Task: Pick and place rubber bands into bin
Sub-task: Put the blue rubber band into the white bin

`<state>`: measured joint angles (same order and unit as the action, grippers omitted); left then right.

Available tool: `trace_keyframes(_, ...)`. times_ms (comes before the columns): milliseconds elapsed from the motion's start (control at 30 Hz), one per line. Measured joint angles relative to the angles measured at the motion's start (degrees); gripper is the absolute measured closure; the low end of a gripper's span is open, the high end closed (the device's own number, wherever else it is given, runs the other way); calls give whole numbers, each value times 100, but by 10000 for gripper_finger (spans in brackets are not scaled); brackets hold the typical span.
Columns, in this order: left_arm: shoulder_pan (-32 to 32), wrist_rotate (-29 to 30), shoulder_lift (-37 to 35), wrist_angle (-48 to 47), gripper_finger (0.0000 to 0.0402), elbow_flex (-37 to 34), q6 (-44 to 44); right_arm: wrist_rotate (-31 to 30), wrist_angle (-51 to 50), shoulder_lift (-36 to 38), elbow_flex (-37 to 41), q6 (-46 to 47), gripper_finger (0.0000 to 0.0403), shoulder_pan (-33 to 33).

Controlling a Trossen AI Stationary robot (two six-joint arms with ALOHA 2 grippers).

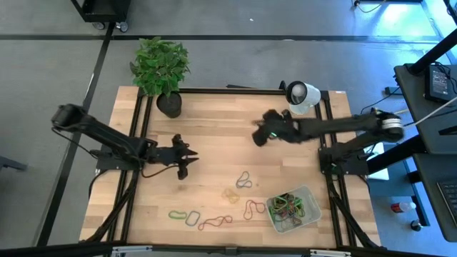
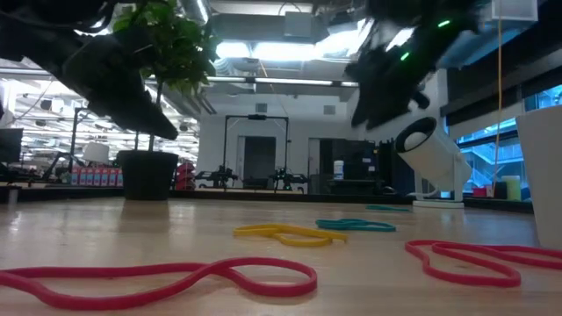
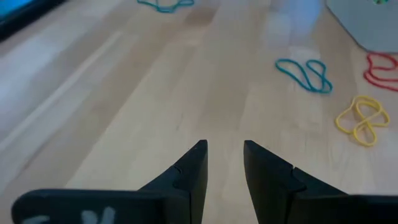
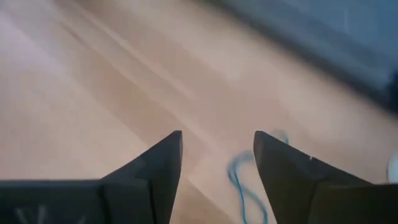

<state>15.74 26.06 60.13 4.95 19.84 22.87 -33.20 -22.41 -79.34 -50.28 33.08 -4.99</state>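
Observation:
The bin (image 1: 308, 194) sits at the table's near right, with several rubber bands (image 1: 287, 207) inside. Loose bands lie on the wood left of it: a green one (image 1: 184, 214), a red one (image 1: 214, 223), another red one (image 1: 253, 208), a yellow one (image 3: 362, 119) and a teal one (image 3: 305, 73). My left gripper (image 3: 224, 155) hovers nearly closed over bare wood at the table's left middle (image 1: 187, 158), empty. My right gripper (image 4: 217, 146) hangs open above the table's far middle (image 1: 258, 134), empty; a blue-green band (image 4: 245, 186) lies on the wood beyond its fingers.
A potted plant (image 1: 169, 103) stands at the far left of the table and a white round device (image 1: 302, 96) at the far right. Black frame rails run along the table's sides. Bare wood lies between the two grippers.

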Motion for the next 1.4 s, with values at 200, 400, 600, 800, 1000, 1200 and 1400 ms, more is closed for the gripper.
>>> trace_keyframes(200, -12, 89, -198, -43, 304, -75, -53, 1368, -1121, -1373, -962, 519, 227, -858)
trace_keyframes(400, -10, -184, -191, -46, 304, -75, -50, 1965, -1264, -2039, -1018, 706, 245, -1249)
trace_keyframes(600, -10, 4, -191, -46, 304, -75, 36, 1982, -1157, -2291, -1021, 722, 260, -1502)
trace_keyframes(800, -10, 258, -189, -44, 304, -75, -168, 2072, -1184, -2547, -1021, 933, 296, -1563)
trace_keyframes(1000, -10, 409, -189, -45, 304, -75, -583, 2362, -1194, -2824, -1059, 920, 363, -1565)
trace_keyframes(1200, -10, 283, -188, -44, 304, -75, -907, 2380, -1340, -2588, -1032, 711, 397, -1485)
trace_keyframes(1400, -10, 254, -185, -44, 304, -75, -1172, 2036, -2248, -1499, -1022, 924, 401, -883)
